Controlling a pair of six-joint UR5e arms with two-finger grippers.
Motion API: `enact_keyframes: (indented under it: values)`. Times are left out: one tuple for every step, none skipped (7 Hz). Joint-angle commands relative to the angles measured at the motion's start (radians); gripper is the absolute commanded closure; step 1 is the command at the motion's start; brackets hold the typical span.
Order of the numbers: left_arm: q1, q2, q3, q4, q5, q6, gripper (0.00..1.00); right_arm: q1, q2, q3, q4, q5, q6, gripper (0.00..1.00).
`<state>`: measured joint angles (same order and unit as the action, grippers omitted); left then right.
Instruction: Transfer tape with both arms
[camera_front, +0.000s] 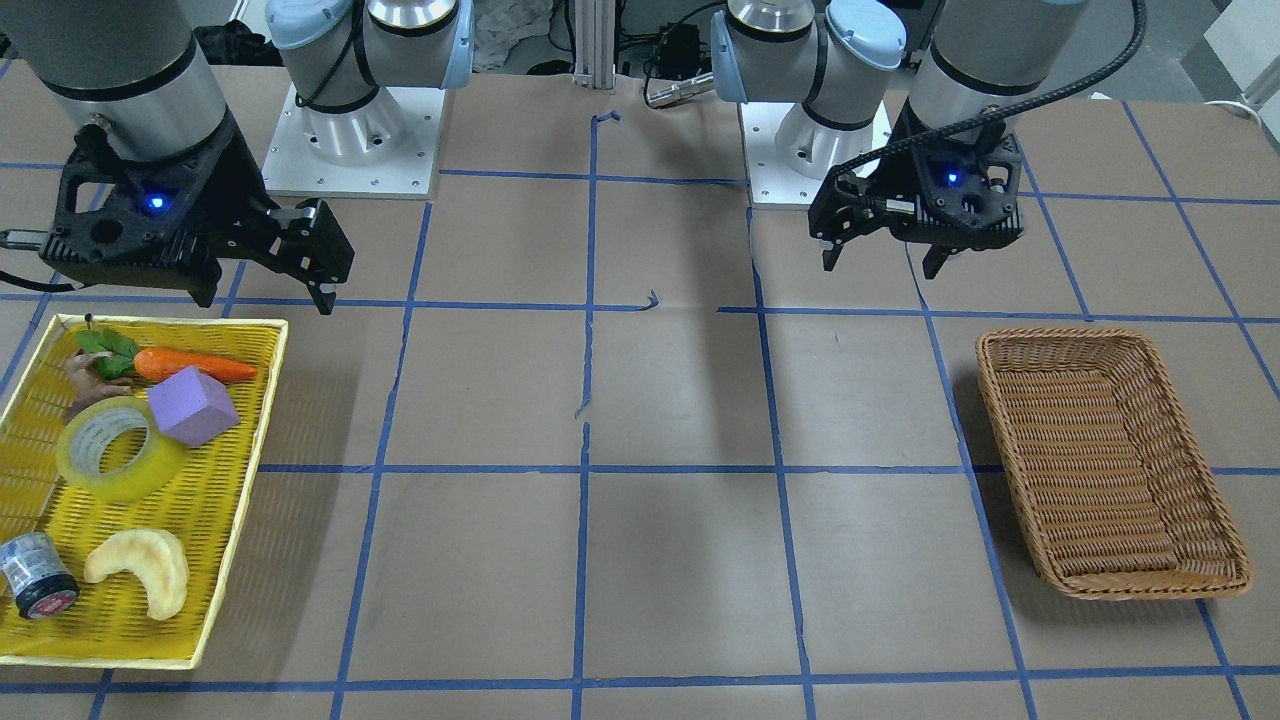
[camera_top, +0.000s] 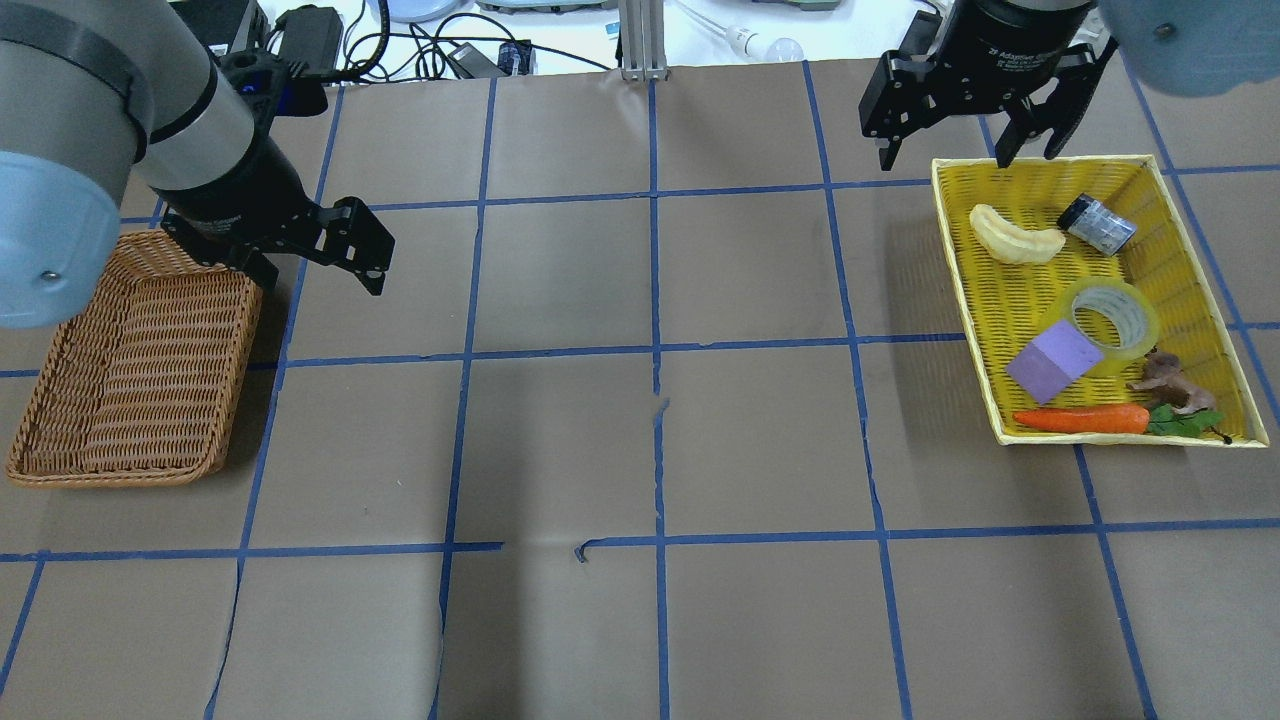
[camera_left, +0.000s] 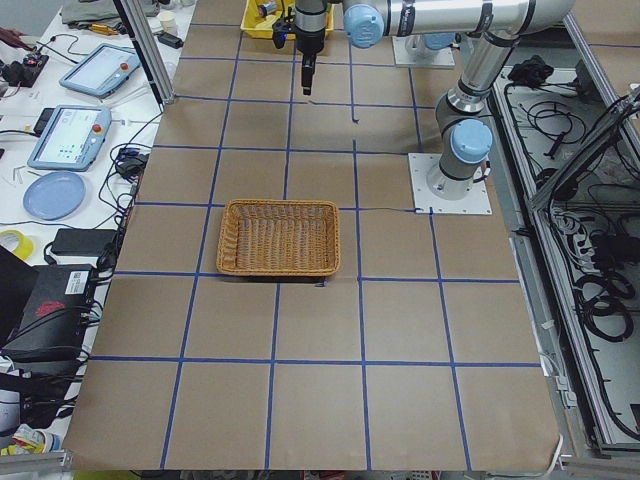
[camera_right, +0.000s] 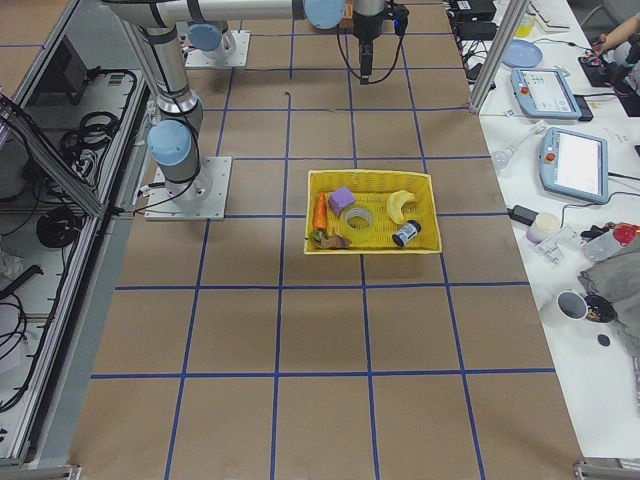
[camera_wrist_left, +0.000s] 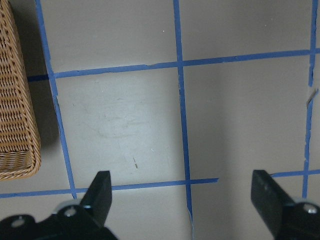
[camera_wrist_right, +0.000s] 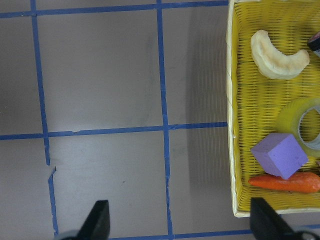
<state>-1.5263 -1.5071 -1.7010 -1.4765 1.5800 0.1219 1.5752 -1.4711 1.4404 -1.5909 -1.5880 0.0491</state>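
Observation:
The tape (camera_front: 130, 483) is a translucent yellow ring lying flat in the yellow tray (camera_front: 262, 400), next to a purple cube (camera_front: 192, 405). It also shows in the overhead view (camera_top: 1141, 334) and at the right edge of the right wrist view (camera_wrist_right: 292, 116). My right gripper (camera_top: 945, 158) is open and empty, above the table beside the tray's edge. My left gripper (camera_top: 318, 278) is open and empty by the wicker basket (camera_top: 130, 370). The wrist views show both the left gripper (camera_wrist_left: 182, 195) and the right gripper (camera_wrist_right: 181, 220) with fingers wide apart over bare paper.
The tray also holds a carrot (camera_top: 1080, 419), a pale curved pastry (camera_top: 1015, 240), a silver-black roll with a red end (camera_front: 35, 575) and a small brown figure (camera_top: 1165, 378). The wicker basket (camera_front: 1110, 450) holds nothing. Brown paper with blue tape lines covers the table.

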Motion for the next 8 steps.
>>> enact_keyframes:
  values:
    - [0.003,-0.005,-0.006,0.011,-0.001,0.011,0.0,0.0,0.0,0.0,0.002,0.006,0.0,0.0]
    - [0.003,-0.005,-0.009,0.028,0.0,0.01,0.0,0.0,-0.002,0.0,0.002,0.011,0.0,0.0]
    - [0.003,-0.008,-0.009,0.03,0.0,0.01,0.0,-0.001,0.0,-0.002,0.002,0.011,0.0,0.0]
    - [0.003,-0.015,-0.011,0.03,0.0,0.012,0.0,-0.001,0.0,0.0,0.003,0.011,0.0,0.0]
    - [0.003,-0.021,-0.014,0.03,-0.001,0.01,0.0,-0.001,-0.002,0.0,0.008,0.011,0.0,0.0]
    - [0.005,-0.021,-0.012,0.03,0.0,0.012,0.0,-0.001,-0.002,0.0,0.008,0.011,0.0,0.0]
    - [0.003,-0.021,-0.012,0.03,0.0,0.012,0.0,-0.001,-0.002,0.0,0.009,0.011,0.0,0.0]
    - [0.003,-0.021,-0.012,0.03,0.0,0.012,0.0,-0.001,-0.002,0.0,0.011,0.011,0.0,0.0]
